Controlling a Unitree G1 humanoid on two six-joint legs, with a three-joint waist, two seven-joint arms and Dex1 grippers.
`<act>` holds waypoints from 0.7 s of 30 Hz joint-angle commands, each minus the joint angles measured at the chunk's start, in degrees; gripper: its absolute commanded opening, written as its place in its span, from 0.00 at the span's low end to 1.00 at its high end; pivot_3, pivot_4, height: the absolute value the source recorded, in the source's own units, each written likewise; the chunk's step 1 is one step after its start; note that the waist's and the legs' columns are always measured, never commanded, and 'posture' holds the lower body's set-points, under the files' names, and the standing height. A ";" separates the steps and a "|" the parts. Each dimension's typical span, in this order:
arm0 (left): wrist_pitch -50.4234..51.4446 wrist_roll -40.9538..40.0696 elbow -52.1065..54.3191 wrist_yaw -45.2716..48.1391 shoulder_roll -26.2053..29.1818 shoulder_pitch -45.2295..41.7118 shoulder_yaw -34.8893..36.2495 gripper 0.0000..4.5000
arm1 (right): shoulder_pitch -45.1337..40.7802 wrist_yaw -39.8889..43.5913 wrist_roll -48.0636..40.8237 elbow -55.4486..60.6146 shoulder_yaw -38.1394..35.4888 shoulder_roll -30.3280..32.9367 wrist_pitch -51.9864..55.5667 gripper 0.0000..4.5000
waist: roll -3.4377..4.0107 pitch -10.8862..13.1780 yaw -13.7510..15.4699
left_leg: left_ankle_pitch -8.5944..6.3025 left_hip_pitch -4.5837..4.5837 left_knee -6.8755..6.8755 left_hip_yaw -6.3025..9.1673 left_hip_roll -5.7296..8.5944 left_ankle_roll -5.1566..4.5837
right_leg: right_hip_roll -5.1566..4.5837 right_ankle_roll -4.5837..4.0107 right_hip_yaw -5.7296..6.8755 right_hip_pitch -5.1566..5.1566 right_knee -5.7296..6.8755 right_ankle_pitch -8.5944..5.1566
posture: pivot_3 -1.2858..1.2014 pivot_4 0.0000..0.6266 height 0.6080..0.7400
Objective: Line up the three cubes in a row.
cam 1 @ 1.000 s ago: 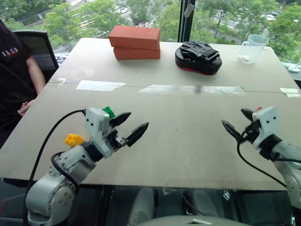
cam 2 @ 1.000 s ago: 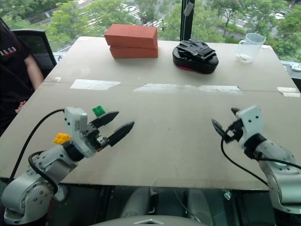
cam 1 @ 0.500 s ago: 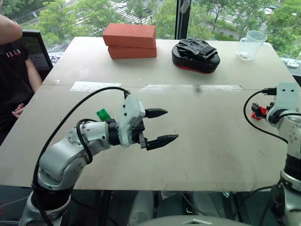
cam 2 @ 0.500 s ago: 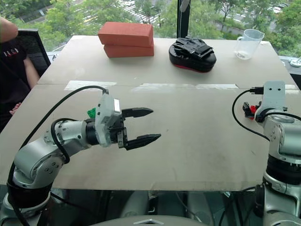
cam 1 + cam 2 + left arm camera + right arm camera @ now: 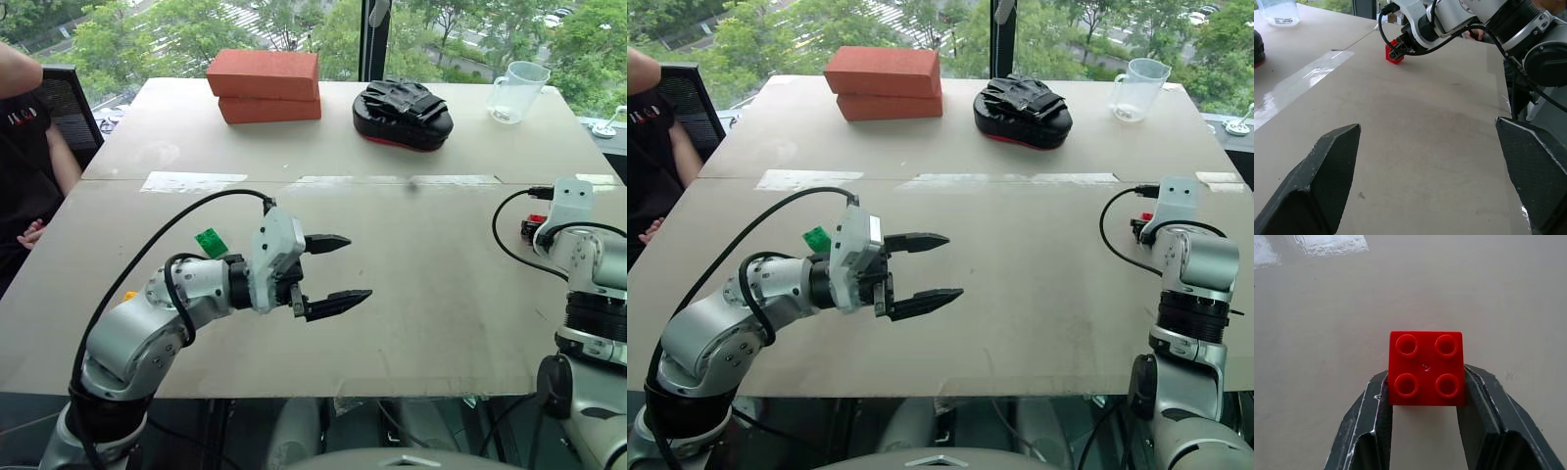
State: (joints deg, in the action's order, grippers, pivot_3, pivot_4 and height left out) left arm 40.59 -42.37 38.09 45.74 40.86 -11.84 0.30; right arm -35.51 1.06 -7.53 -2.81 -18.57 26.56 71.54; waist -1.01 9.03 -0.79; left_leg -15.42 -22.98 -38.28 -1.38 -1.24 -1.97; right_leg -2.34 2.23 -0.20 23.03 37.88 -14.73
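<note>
Red cube [image 5: 1425, 368] on the table [image 5: 421, 284] near its right edge, studs up, clamped between the right gripper [image 5: 1425, 396] fingers [image 5: 1376, 404]; green cube [image 5: 210, 242] lies left of centre, just behind the left arm. Left gripper [image 5: 333, 272] hangs over mid-table, pointing right and about level, fingers [image 5: 331, 304] spread wide, holding nothing. Cup [image 5: 516, 92] at far right corner, contents can't be told
</note>
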 commanded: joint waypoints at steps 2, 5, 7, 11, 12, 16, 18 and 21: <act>-2.36 -0.96 2.82 -0.69 0.32 3.08 4.70 1.00 | 1.76 21.37 -7.01 6.84 9.79 9.02 -8.30 0.30 | 0.15 0.10 0.00 | -0.01 0.00 0.00 -0.02 0.00 -0.01 | 0.00 0.00 -0.02 0.00 -0.01 0.00 | 0.52 0.24 0.98; -6.53 2.49 2.67 0.19 0.66 6.30 6.22 1.00 | 2.73 40.00 -13.71 11.23 15.83 14.08 -15.44 0.30 | 0.19 0.13 -0.37 | -0.01 0.03 0.02 0.01 -0.08 -0.02 | 0.11 0.00 -0.12 0.01 -0.03 0.00 | 0.52 0.24 0.98; -6.61 2.29 2.38 4.42 4.31 10.00 7.81 1.00 | 0.34 51.99 -10.99 8.43 24.23 16.40 -27.68 0.30 | 0.17 0.14 -0.48 | -0.02 0.12 0.05 0.02 -0.09 -0.02 | 0.17 0.00 -0.30 0.00 -0.01 0.00 | 0.52 0.24 0.98; -4.85 -2.53 1.92 6.90 7.08 12.38 11.62 1.00 | -10.24 65.56 -3.84 -9.26 36.49 12.62 -44.65 0.30 | 0.14 0.29 -1.31 | -0.02 0.21 0.01 -0.04 -0.12 -0.02 | 0.21 0.00 -0.24 0.00 0.00 0.00 | 0.52 0.24 0.98; -4.96 -2.53 2.24 7.16 7.50 12.73 11.95 1.00 | -12.21 67.35 -2.40 -13.03 38.17 11.57 -47.50 0.30 | 0.12 0.30 -1.23 | -0.01 0.19 0.00 -0.04 -0.12 -0.02 | 0.20 -0.01 -0.20 0.00 -0.01 0.00 | 0.52 0.24 0.98; -4.46 -3.35 4.52 6.87 8.50 15.80 14.61 1.00 | -18.69 72.67 3.02 -25.59 42.78 8.38 -57.94 0.30 | 0.09 0.33 -0.15 | -0.01 0.14 -0.04 -0.04 -0.07 -0.02 | 0.11 -0.01 -0.17 0.00 -0.01 0.01 | 0.52 0.24 0.98; -4.10 -4.02 5.50 6.17 8.58 16.88 15.82 1.00 | -20.62 74.48 3.89 -29.12 43.09 7.13 -59.84 0.30 | 0.12 0.44 -0.02 | 0.08 -0.02 -0.01 -0.07 -0.05 0.17 | 0.00 -0.01 -0.22 0.14 -0.04 0.01 | 0.52 0.24 0.98; -4.12 -4.05 6.28 5.65 8.87 18.22 17.08 1.00 | -22.66 76.17 5.97 -33.29 43.57 5.59 -63.16 0.30 | 0.12 0.45 0.01 | 0.12 -0.05 0.02 -0.01 -0.06 0.24 | -0.17 -0.01 -0.21 0.17 -0.04 0.01 | 0.52 0.24 0.98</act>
State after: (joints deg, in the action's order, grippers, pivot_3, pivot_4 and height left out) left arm 36.77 -45.20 41.86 51.94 48.97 5.66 15.28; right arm -55.99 75.37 -2.95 -34.48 24.91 32.41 11.35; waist -0.89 9.47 -0.77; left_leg -15.30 -23.02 -38.25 -1.39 -1.29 -1.72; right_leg -2.64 2.22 -0.40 23.20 37.86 -14.72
